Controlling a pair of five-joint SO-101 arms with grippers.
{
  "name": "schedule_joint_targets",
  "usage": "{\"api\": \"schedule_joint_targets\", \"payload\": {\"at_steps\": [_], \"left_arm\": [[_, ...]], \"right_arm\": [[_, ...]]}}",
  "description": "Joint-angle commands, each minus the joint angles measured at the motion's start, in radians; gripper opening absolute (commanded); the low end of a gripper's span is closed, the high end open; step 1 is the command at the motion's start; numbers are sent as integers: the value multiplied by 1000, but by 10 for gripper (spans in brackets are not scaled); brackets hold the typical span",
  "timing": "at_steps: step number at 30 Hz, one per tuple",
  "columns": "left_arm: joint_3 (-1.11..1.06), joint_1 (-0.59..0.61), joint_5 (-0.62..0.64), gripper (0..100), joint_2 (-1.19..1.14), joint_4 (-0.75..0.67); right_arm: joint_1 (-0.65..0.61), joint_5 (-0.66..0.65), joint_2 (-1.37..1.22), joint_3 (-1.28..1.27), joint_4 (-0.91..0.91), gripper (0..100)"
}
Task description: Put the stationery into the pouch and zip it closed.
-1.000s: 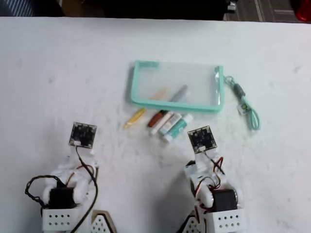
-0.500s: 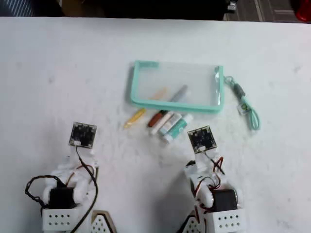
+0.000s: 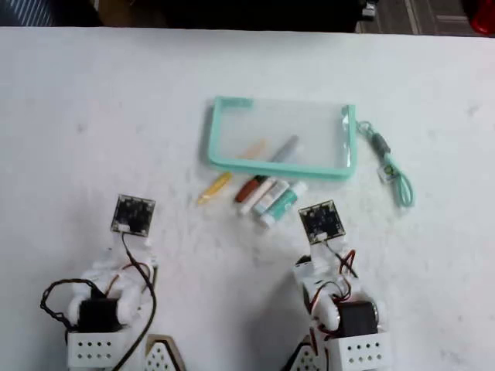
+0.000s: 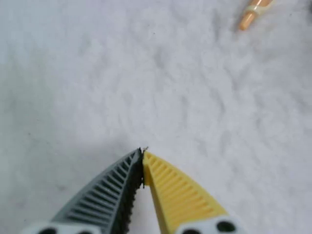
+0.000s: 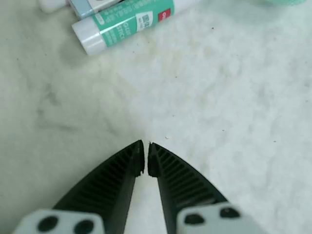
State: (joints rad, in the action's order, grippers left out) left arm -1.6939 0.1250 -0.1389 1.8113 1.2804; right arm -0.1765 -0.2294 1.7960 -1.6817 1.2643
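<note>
- Your task has not really started: the stationery lies out on the worktop [image 3: 93, 93], not packed away
- The pouch [image 3: 282, 139] lies flat, a clear bag with a green edge, and its strap [image 3: 390, 170] trails off one short end
- Just beside the pouch's long edge, on the side nearest your arms, you have a yellow pen [image 3: 214, 188], a red-brown pen [image 3: 251, 188], a white stick [image 3: 259, 195] and a green glue stick [image 3: 280, 205], all close together
- An orange shape and a grey shape show through the clear pouch; you cannot tell if they are inside it or under it
- You cannot tell if the zip is open or closed
- Your left pincer [image 4: 142, 156] is pressed closed, tips touching, and holds nothing; it sits over bare worktop, well away from the pouch
- Your right pincer [image 5: 145, 158] is closed too, with nothing in it, near the glue stick on the side away from the pouch
- What is left, as far as you can judge: every item goes in, then the zip gets pulled closed
- The glue stick has a green label with white letters and a small red patch; a small white patch with dark print shows too
</note>
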Motion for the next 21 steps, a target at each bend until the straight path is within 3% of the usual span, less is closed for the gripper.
{"api": "schedule_joint_targets", "payload": {"at_steps": [1, 9, 21], "left_arm": [[2, -13, 8, 24, 8, 8], [2, -7, 8, 24, 8, 8], [2, -7, 8, 24, 8, 8]], "right_arm": [[-10, -9, 7, -9, 5, 18], [-125, -8, 7, -9, -147, 18], [-153, -9, 7, -9, -30, 18]]}}
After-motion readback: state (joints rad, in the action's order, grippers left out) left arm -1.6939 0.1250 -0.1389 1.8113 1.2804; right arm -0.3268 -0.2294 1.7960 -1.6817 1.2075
